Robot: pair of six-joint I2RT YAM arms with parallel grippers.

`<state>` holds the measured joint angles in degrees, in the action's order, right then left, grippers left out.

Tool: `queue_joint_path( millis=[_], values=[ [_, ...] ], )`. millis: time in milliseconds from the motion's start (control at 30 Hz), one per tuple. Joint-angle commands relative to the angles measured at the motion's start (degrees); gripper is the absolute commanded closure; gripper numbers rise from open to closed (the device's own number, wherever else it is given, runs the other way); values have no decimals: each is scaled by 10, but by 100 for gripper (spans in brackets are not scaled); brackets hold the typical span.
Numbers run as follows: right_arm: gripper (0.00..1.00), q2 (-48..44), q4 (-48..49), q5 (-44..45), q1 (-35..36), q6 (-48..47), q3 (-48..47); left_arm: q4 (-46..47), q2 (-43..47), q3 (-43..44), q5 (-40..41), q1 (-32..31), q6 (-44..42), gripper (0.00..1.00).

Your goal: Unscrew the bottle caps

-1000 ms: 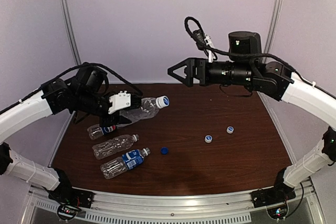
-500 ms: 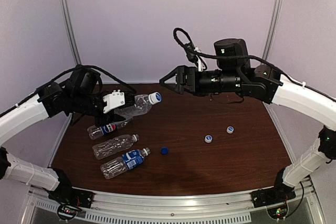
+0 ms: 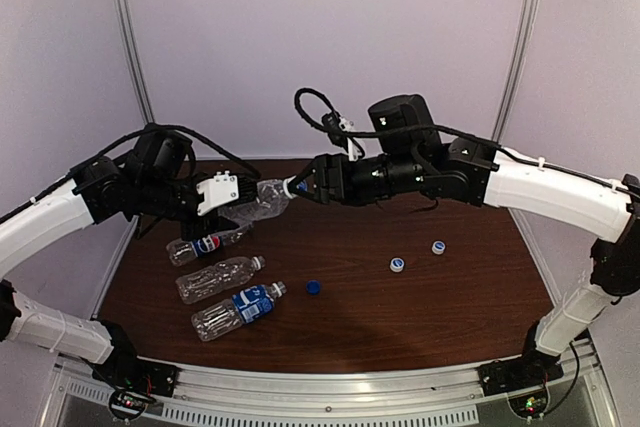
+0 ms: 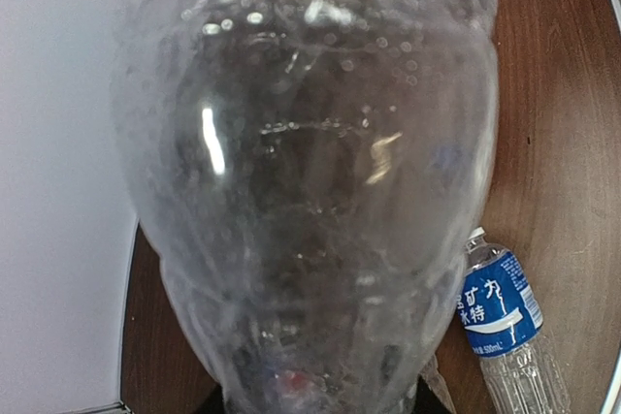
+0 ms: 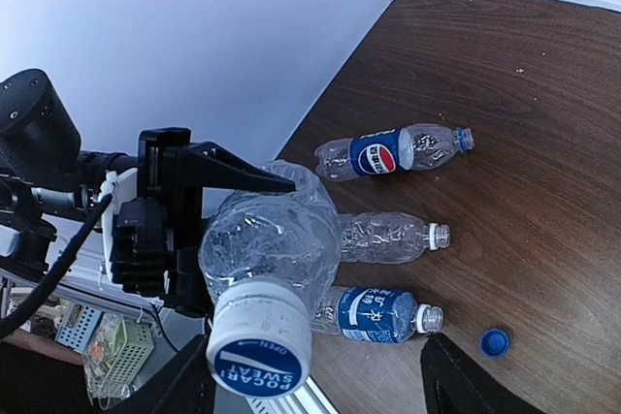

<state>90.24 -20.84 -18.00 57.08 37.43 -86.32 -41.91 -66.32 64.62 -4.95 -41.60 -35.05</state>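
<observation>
Bottle cap (image 5: 259, 336) now reached by right fingers (image 5: 466, 385), spread apart; left fingers (image 5: 213, 164) clamped on bottle (image 5: 277, 230)

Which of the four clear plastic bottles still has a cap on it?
The crinkled clear bottle held up by the left gripper: its white round cap is on. The three lying bottles have open necks.

Dark wooden bench (image 3: 420, 322), three bottles and three loose caps directly on it.
Toward nine o'clock, side by side and flat on their sides: Pepsi bottle (image 3: 205, 245) farthest back, unlabelled bottle (image 3: 218, 277) in the middle, blue-labelled bottle (image 3: 238, 311) nearest. Near the centre, dark blue cap (image 3: 313, 287). Toward three o'clock, nearer white cap (image 3: 397, 265) and farther white cap (image 3: 438, 247), apart from each other.
</observation>
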Motion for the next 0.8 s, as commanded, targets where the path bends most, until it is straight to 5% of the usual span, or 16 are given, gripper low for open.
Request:
queue_joint_path(
  millis=[0,167,333,433,567,767],
  values=[
    [31,2,19,-14,-1,9,-10,27,-4,13,-1,3,0,69],
    [60,2,42,-33,-1,11,-3,28,-6,15,-3,3,-2,69],
    [79,16,53,-62,-1,6,-10,27,-8,22,-4,3,-3,70],
    [100,14,50,-63,-1,-20,-13,25,-8,21,-7,3,-4,70],
    [100,1,18,-51,0,-129,-19,20,-7,17,-19,3,-2,70],
    [100,-24,-62,-47,7,-419,-16,5,-7,22,-45,3,-8,70]
  ],
)
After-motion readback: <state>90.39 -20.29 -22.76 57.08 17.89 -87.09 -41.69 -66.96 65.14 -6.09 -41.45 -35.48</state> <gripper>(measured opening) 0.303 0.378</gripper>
